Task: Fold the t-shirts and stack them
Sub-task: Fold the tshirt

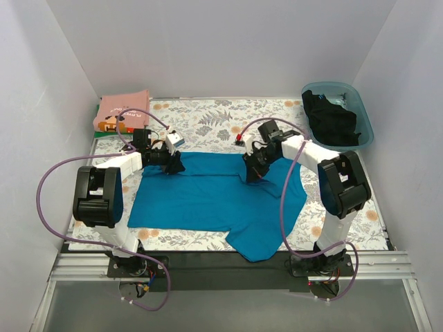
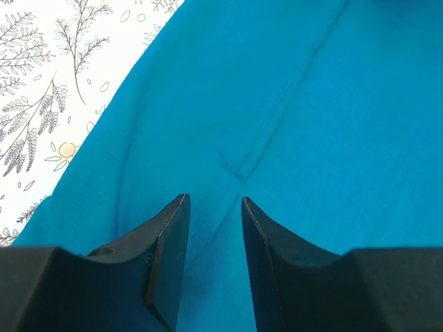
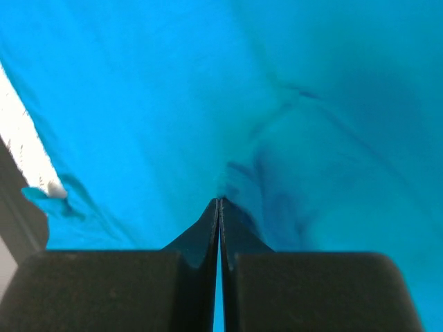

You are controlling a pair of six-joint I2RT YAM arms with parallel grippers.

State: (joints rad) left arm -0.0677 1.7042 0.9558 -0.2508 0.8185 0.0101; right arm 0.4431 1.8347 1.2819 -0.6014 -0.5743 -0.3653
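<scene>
Up in the top left corner, the pink t-shirt (image 1: pixel 123 109) lies folded on a green t-shirt (image 1: pixel 97 125). Next, the left gripper (image 1: pixel 174 164) is low over the upper left edge of the teal-blue t-shirt (image 1: pixel 214 200), its fingers a little apart. Further right, the right gripper (image 1: pixel 250 174) is shut just above that shirt's cloth. Far right, the black t-shirt (image 1: pixel 331 119) lies in the blue tub (image 1: pixel 365 119)

The white-and-black left arm (image 1: pixel 111 181) reaches far, its left end effector (image 1: pixel 174 163) pointing right, fingers parted. The right arm (image 1: pixel 331 173) mirrors it, its right end effector (image 1: pixel 252 173) closed just above the teal-blue cloth t-shirt (image 1: pixel 208 197).
</scene>
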